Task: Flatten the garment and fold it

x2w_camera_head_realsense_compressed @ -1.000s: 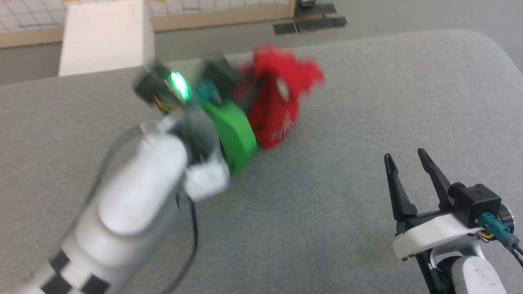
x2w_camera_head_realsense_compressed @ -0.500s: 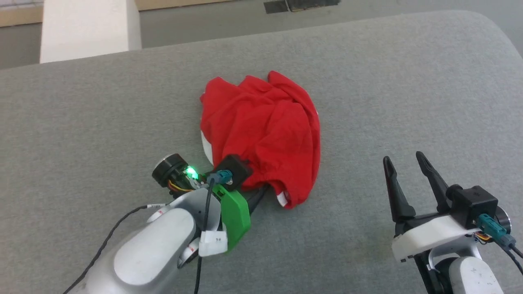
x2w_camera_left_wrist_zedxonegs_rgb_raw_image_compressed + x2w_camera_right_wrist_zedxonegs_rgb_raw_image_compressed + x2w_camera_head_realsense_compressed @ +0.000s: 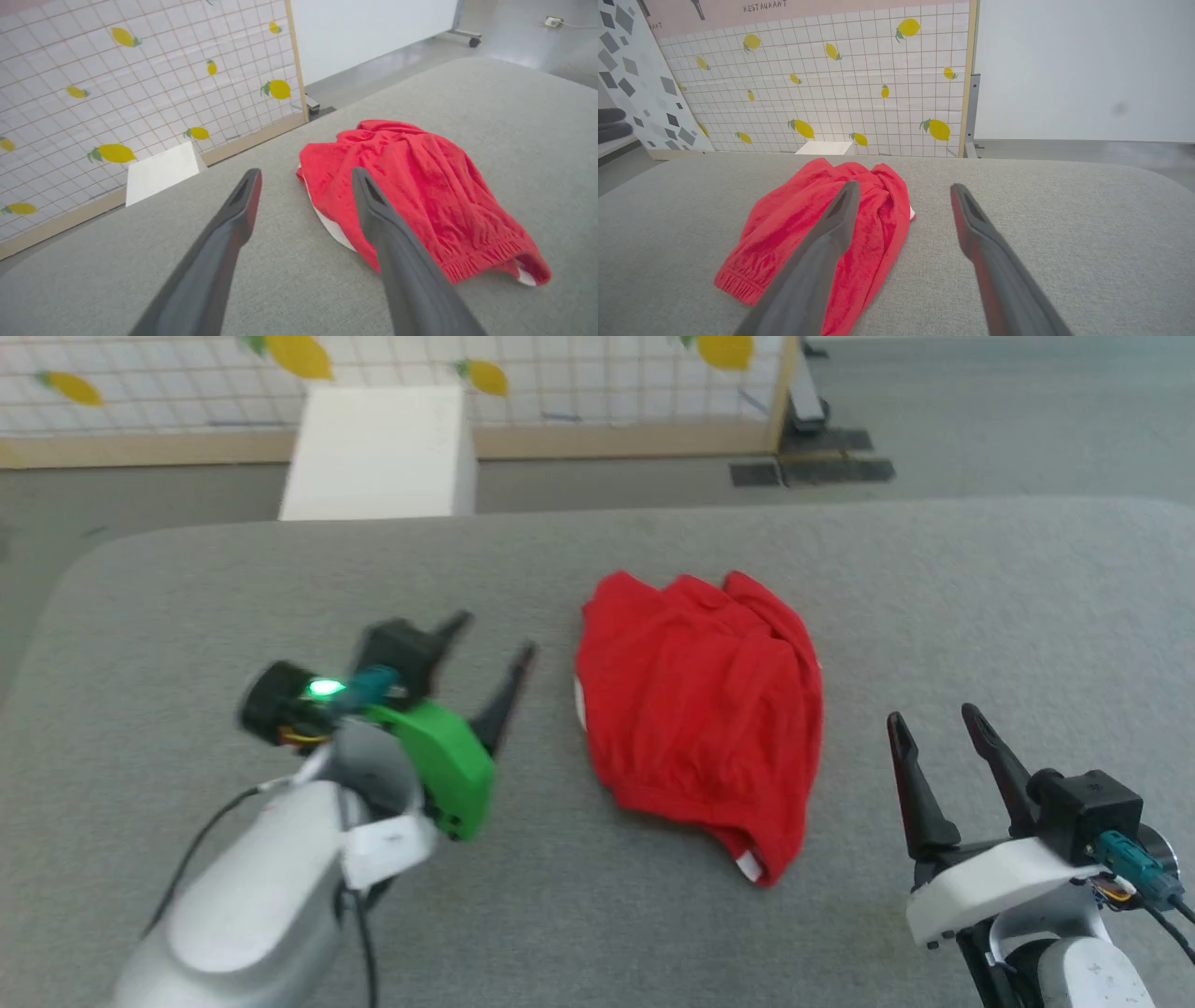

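Note:
The garment is a red bunched heap lying loose on the grey padded table, with a white edge showing at its left side and near corner. In the left wrist view the garment lies to the right of my fingers, its gathered waistband nearest. My left gripper hovers open just left of it, holding nothing. My right gripper stands open at the lower right, apart from the cloth. In the right wrist view the garment lies ahead and left of my right gripper.
A white box stands on the floor beyond the table's far edge, before a lemon-patterned tiled panel. A dark floor mat lies at the back right. The table's rounded left corner is near my left arm.
My left gripper let go of the garment, opened and drew back to the left. The garment dropped into a heap on the table. The head view has shifted too. The right gripper stayed put.

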Controlling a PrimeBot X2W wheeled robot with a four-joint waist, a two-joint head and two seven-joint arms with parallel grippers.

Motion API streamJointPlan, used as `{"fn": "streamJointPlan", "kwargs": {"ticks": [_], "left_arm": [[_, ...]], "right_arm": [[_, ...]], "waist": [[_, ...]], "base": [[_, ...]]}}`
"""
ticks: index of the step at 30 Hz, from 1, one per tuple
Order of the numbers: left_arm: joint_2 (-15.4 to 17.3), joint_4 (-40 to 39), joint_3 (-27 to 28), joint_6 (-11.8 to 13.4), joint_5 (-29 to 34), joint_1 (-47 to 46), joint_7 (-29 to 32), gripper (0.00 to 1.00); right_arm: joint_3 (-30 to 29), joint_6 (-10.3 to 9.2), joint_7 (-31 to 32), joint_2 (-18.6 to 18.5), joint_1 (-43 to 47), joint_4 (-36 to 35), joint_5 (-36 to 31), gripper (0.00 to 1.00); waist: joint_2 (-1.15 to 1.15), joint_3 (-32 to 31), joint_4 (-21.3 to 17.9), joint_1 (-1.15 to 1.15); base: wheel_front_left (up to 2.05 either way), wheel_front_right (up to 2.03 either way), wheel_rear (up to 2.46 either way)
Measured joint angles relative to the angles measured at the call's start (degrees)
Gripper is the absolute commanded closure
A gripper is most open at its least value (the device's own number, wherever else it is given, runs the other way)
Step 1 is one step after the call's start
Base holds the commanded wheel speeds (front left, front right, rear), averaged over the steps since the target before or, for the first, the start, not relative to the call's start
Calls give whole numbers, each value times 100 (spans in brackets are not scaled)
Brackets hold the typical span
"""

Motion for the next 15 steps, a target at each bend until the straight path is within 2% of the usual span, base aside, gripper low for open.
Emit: {"fn": "streamJointPlan", "kwargs": {"ticks": [7, 15], "left_arm": [[431, -267, 816, 977, -69, 688, -633, 0], [471, -910, 1074, 1527, -314, 1898, -1176, 0]], "right_arm": [[24, 0, 91, 2, 148, -149, 8, 0], [67, 0, 174, -33, 272, -352, 88, 0]], "waist": [[0, -343, 334, 0], [0, -538, 458, 0]], "base": [[0, 0, 0], [0, 0, 0]]}}
